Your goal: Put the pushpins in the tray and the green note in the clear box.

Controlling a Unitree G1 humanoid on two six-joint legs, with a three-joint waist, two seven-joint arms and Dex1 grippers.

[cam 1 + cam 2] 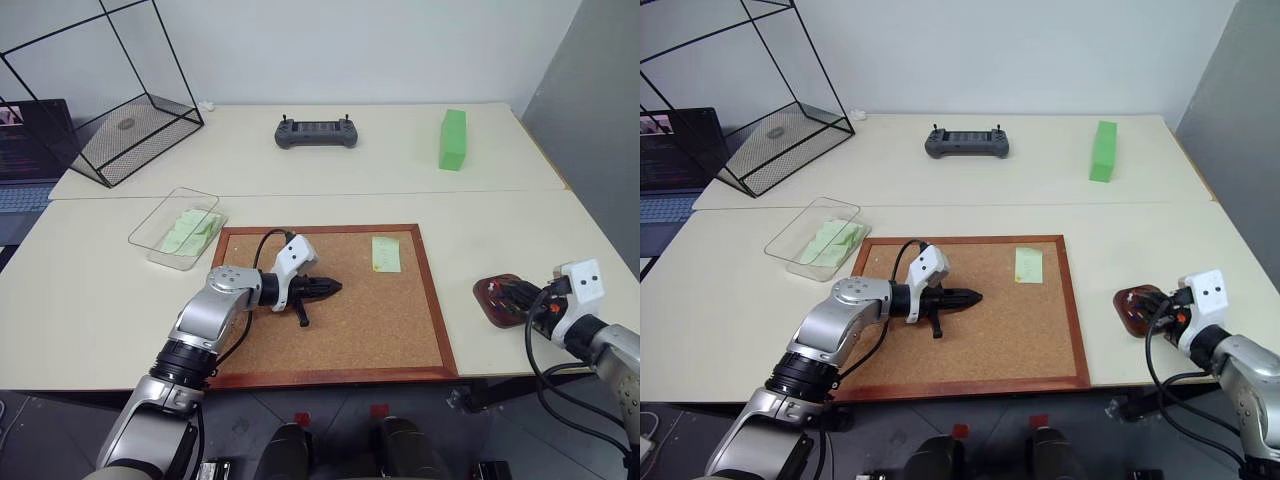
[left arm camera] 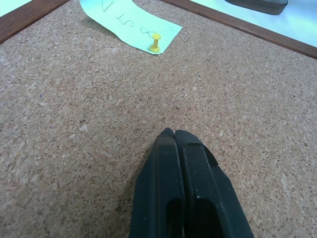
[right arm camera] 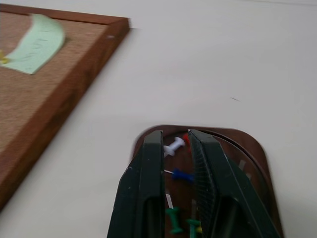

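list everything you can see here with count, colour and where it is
cork board: 1, brown in a red-brown frame, table centre
green note: 1, pale green, on the board's far right part, held by a yellow pushpin
tray: 1, dark reddish-brown, right of the board
pushpins: several in the tray, white, blue, green, red
clear box: 1, transparent, left of the board, pale green notes inside
green block: 1, bright green, far right
controller: 1, dark grey, far centre
wire cube: 1, black, far left
laptop: 1, left edge
left gripper: shut, over the board
right gripper: slightly open, over the tray
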